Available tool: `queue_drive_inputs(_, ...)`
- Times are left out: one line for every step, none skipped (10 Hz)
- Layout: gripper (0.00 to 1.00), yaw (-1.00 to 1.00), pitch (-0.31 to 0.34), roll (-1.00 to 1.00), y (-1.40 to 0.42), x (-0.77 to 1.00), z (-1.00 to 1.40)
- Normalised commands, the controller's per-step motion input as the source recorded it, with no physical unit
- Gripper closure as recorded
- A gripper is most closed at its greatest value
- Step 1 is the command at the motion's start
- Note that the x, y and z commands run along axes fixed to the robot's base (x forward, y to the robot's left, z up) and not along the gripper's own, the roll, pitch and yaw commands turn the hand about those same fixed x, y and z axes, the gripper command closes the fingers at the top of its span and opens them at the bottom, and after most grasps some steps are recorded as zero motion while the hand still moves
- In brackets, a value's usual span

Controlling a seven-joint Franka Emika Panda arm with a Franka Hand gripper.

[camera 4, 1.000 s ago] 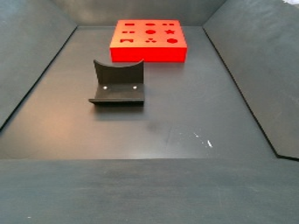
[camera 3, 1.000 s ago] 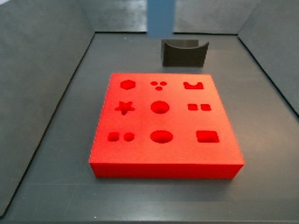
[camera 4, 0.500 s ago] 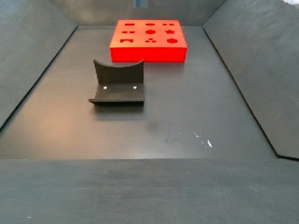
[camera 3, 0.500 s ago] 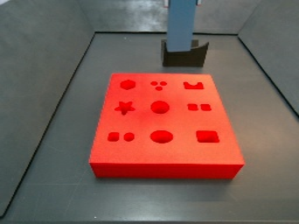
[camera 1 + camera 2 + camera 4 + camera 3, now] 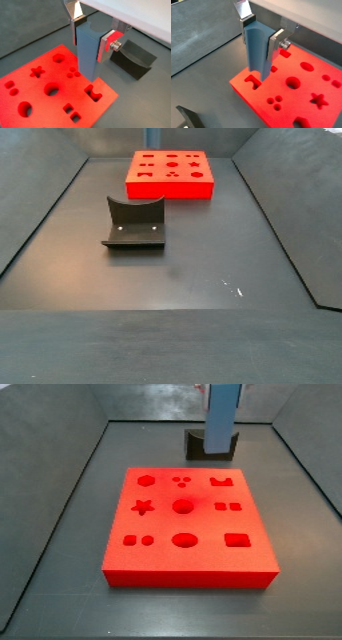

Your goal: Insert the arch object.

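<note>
My gripper (image 5: 91,37) is shut on the blue arch piece (image 5: 87,50), a tall blue block with a curved notch at its upper end, held upright. Both wrist views show it between the silver fingers (image 5: 246,25). It hangs above the red block (image 5: 187,519), over the far edge near the arch-shaped hole (image 5: 222,481). The hole shows just below the piece's lower end in both wrist views (image 5: 93,93) (image 5: 253,80). In a side view only the piece (image 5: 222,419) shows; the gripper is above the frame there. The red block (image 5: 170,174) also shows far off in a side view.
The red block has several other shaped holes: star (image 5: 143,507), circles, squares, hexagon. The dark fixture (image 5: 211,444) stands just behind the block and shows in a side view (image 5: 134,223) and in both wrist views (image 5: 133,57) (image 5: 190,117). Grey walls ring the dark floor.
The blue arch piece has moved to the right in the side view, from left of the fixture to in front of it, nearer the arch hole's corner.
</note>
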Motion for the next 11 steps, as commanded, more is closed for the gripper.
queue_drive_inputs(1.0, 0.0, 0.03, 0.42, -0.23, 0.81, -0.37)
queue_drive_inputs(1.0, 0.0, 0.109, 0.25, -0.14, 0.6, -0.46)
queue_drive_inputs(1.0, 0.0, 0.106, 0.08, -0.03, 0.41, -0.35)
queue_drive_inputs(1.0, -0.01, 0.173, 0.02, 0.0, 0.43, -0.35)
queue_drive_inputs(1.0, -0.01, 0.267, 0.0, 0.0, 0.51, -0.32)
queue_drive_inputs(1.0, 0.0, 0.234, 0.0, 0.0, 0.49, -0.25)
queue_drive_inputs(1.0, 0.0, 0.22, 0.0, 0.0, 0.31, -0.22)
queue_drive_inputs(1.0, -0.05, 0.199, 0.04, 0.0, 0.09, -0.17)
queue_drive_inputs(1.0, -0.03, 0.267, 0.04, 0.0, 0.09, -0.13)
queue_drive_inputs(1.0, 0.0, 0.263, 0.0, 0.0, 0.02, -0.16)
queue_drive_inputs(1.0, -0.03, 0.267, 0.02, 0.04, 0.0, -0.22)
